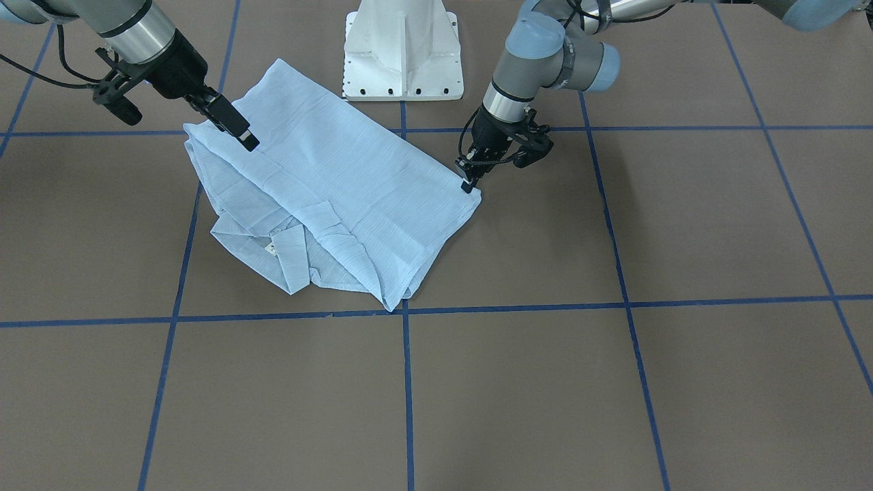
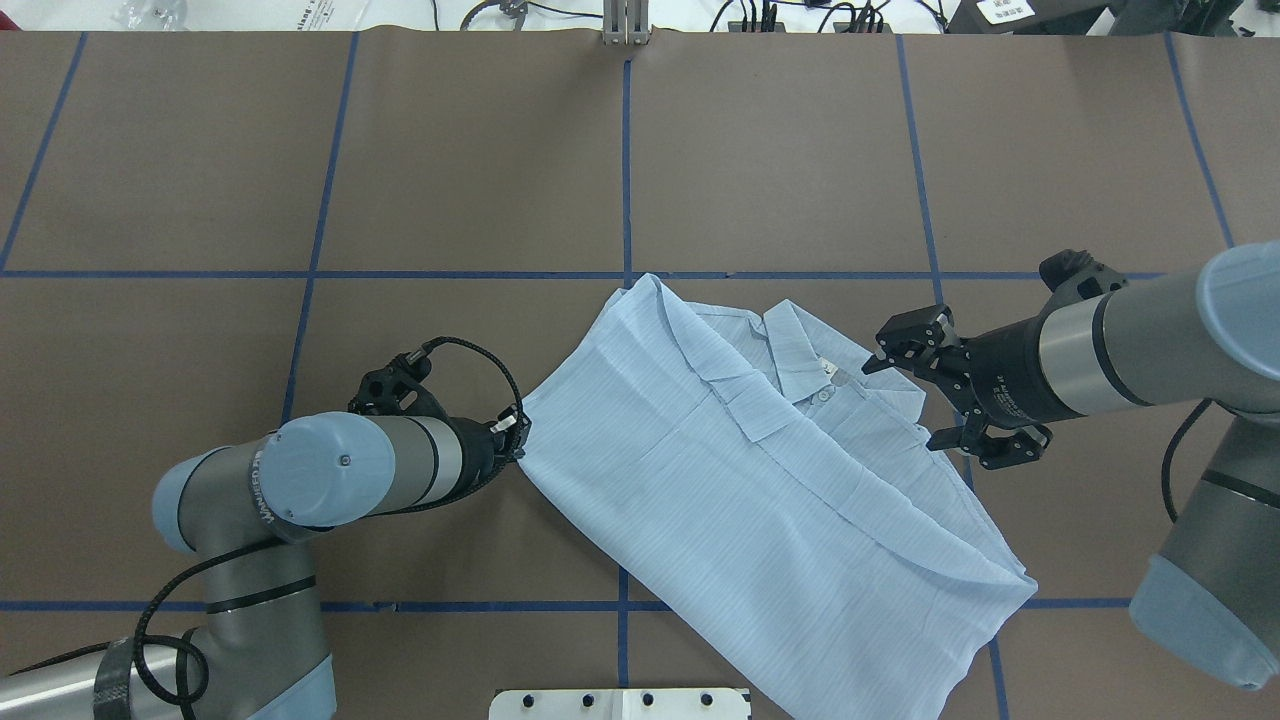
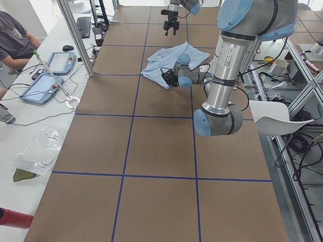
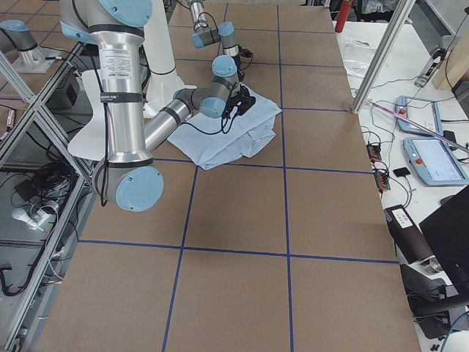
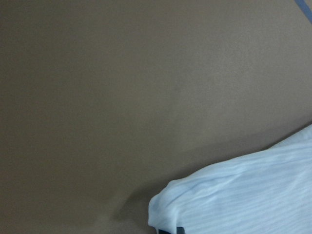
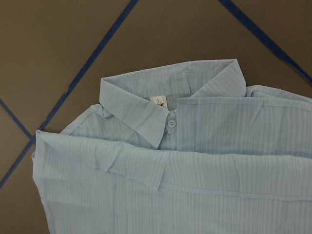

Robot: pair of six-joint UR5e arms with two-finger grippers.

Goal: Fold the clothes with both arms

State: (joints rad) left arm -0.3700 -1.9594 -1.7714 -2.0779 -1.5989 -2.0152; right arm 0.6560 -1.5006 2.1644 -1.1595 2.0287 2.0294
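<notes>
I am finding the shirt point(image 1: 341, 184) point(image 2: 760, 480) lying folded on the worktop point(image 1: 614, 382), directly in front of the pedestal base point(image 1: 402, 48). Its collar point(image 2: 790, 345) point(image 6: 141, 112) is facing away from the base. The left claw point(image 1: 469, 183) point(image 2: 515, 430) is pinching the shirt's side corner, jaws closed on fabric. The right claw point(image 2: 905, 400) point(image 1: 235, 129) is standing with jaws spread at the opposite edge beside the collar; it is hovering clear of the fabric. Broad brown worktop is stretching beyond the shirt, away from the base.
</notes>
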